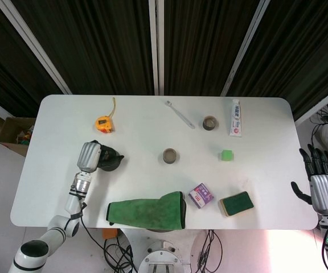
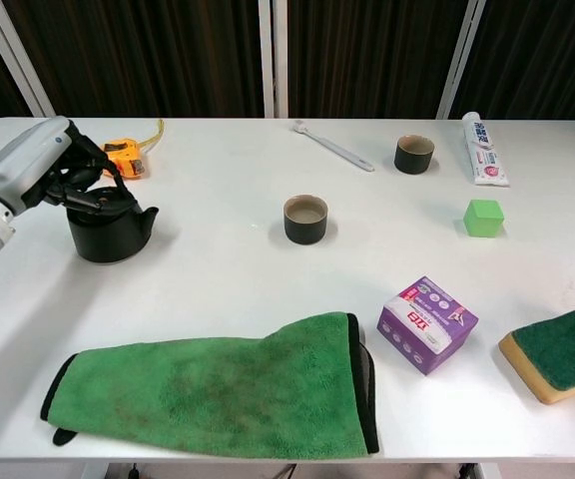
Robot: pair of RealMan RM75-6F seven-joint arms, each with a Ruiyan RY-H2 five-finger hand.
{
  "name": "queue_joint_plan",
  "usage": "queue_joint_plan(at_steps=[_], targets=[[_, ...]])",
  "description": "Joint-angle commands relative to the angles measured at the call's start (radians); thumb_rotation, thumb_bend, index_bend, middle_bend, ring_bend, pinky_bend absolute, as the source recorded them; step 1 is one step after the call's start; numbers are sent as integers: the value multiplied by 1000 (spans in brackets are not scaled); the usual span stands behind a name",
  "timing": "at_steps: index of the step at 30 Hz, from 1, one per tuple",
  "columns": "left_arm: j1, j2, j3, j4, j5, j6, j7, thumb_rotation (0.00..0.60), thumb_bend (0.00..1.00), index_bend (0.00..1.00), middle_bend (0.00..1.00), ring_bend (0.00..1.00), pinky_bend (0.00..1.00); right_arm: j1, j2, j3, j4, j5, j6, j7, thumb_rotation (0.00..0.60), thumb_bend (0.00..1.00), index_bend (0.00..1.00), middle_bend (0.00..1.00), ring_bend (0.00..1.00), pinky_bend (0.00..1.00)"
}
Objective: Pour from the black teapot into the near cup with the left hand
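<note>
I see my left hand (image 2: 43,170) gripping the teapot (image 2: 108,228) from its nine o'clock side; the near cup (image 2: 305,219) sits at three o'clock.

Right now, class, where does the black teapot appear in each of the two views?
Head view: black teapot at left of the table, under the left hand.
Chest view: black teapot at far left, fingers on its top.
Shared landmark: the yellow tape measure just behind it.

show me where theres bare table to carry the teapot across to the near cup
Bare table runs from the black teapot in the left hand straight to the near cup. The green cloth crowds the front; the tape measure sits just behind the teapot.
</note>
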State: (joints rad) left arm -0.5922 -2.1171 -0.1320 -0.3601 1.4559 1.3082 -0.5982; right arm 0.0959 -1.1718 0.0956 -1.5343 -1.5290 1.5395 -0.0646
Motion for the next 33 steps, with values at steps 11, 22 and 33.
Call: queue_joint_plan(at_steps=[11,22,33], targets=[[-6,-5,6,18,5,-8,2,465,126,882,923,853,555,-1,1,1,-4,1,2,-4,600,224,0,0,0,0],[-8,-4,20,35,16,-18,33,381,123,676,741,690,476,0,-1,2,2,3,1,2,600,224,0,0,0,0],[-10,38,8,5,16,37,74,319,109,173,246,179,196,1,0,2,3,-2,2,6,600,223,0,0,0,0]])
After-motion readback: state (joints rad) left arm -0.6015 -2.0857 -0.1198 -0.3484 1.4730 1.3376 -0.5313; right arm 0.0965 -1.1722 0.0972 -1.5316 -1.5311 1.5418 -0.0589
